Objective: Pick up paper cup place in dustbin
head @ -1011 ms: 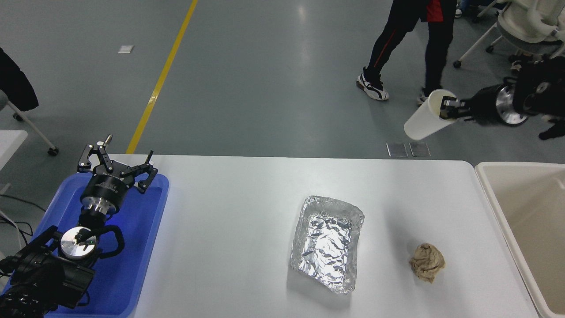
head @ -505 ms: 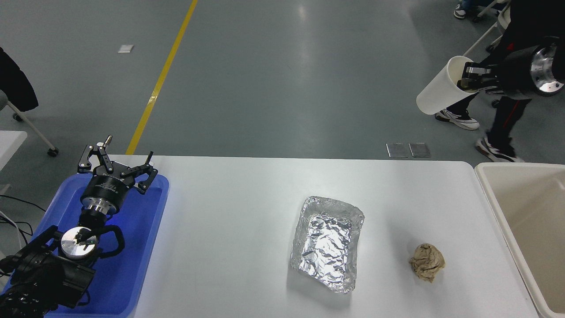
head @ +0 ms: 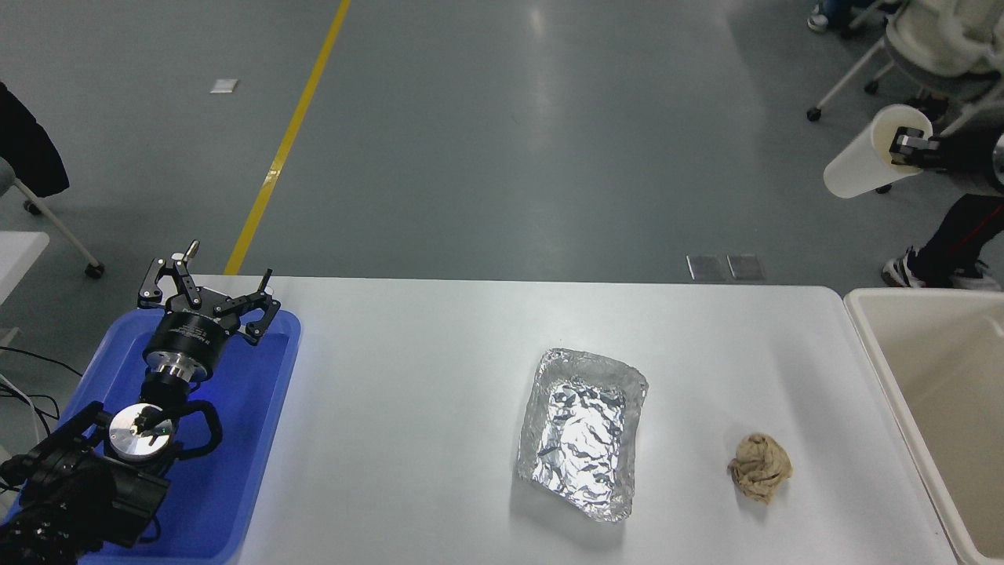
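Head view: no brand, label or legible writing is visible on any item. The paper cup is plain white and tapered, with a cream interior and a rolled rim; it is tilted, mouth toward the upper right and base toward the lower left. It is held in the air at the upper right, beyond the table's far edge and above the grey floor, up from the dustbin and not over its opening. The right gripper enters from the right edge and is clamped on the cup at the rim, one finger inside the mouth. The dustbin is cream, rectangular, with a thick rounded rim, standing against the right end of the white table. On the table lie a crinkled foil tray and, to its right, a crumpled brown paper ball, apart from each other. The left gripper is parked at lower left above a blue tray, its fingers spread apart and holding nothing.
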